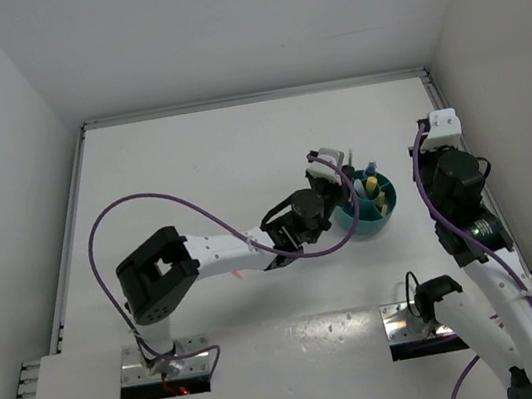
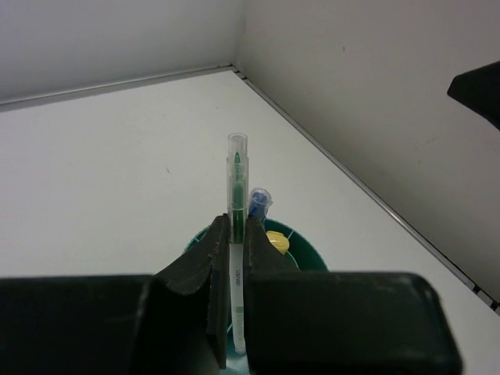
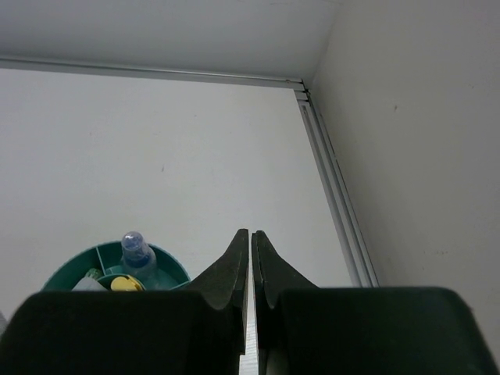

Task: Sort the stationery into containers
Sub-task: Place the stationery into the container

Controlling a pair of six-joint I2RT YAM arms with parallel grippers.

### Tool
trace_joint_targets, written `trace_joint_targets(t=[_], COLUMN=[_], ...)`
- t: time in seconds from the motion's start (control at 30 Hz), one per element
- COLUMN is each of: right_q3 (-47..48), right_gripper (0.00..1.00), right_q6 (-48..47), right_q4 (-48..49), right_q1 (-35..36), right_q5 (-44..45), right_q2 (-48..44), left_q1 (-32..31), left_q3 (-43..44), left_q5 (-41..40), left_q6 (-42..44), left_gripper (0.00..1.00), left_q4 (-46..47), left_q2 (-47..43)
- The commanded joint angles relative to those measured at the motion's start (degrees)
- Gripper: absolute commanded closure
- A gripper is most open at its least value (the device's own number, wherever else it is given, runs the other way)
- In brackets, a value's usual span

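White walls box in a pale tabletop (image 1: 209, 158). The teal tub (image 1: 390, 215) stands toward the right edge, about halfway back. The left gripper (image 2: 233, 226) hangs over the tub's left side, its jaws drawn nearly together and pinching a thin green pen (image 2: 237, 176). The pen stands upright between them, clear cap upward and lower end down inside the tub's rim; whether it touches bottom I cannot tell. Inside the tub, a blue-capped marker (image 3: 134, 248) and a yellow marker (image 3: 125, 283) stand close together. The right gripper (image 3: 251, 238) sits just right of the tub, near the right edge, jaws pressed together with nothing between them.
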Motion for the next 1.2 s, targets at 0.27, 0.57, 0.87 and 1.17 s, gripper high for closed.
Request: trace_joint_targets(t=[0.27, 0.57, 0.87, 1.17], right_q3=[-0.3, -0.3, -0.3, -0.3], right_gripper=[0.96, 0.95, 0.95, 0.93], right_q6=[-0.3, -0.3, -0.3, -0.3], right_q4=[3.1, 3.1, 3.1, 3.1], right_q1=[0.4, 0.4, 0.4, 0.4], right_q5=[1.7, 1.7, 1.7, 1.7], right_q2=[-0.1, -0.1, -0.1, -0.1], left_q1=[0.3, 0.3, 0.8, 0.8], left_q3=[2.4, 1.9, 1.4, 0.8], left_q5=[0.4, -0.1, -1.2, -2.4], left_q6=[-5.5, -9.5, -10.8, -13.9], left_gripper=[1.00, 1.00, 1.00, 0.80], left_q4=[10.5, 10.5, 8.6, 4.8], left_q2=[5.2, 8.1, 8.7, 9.2])
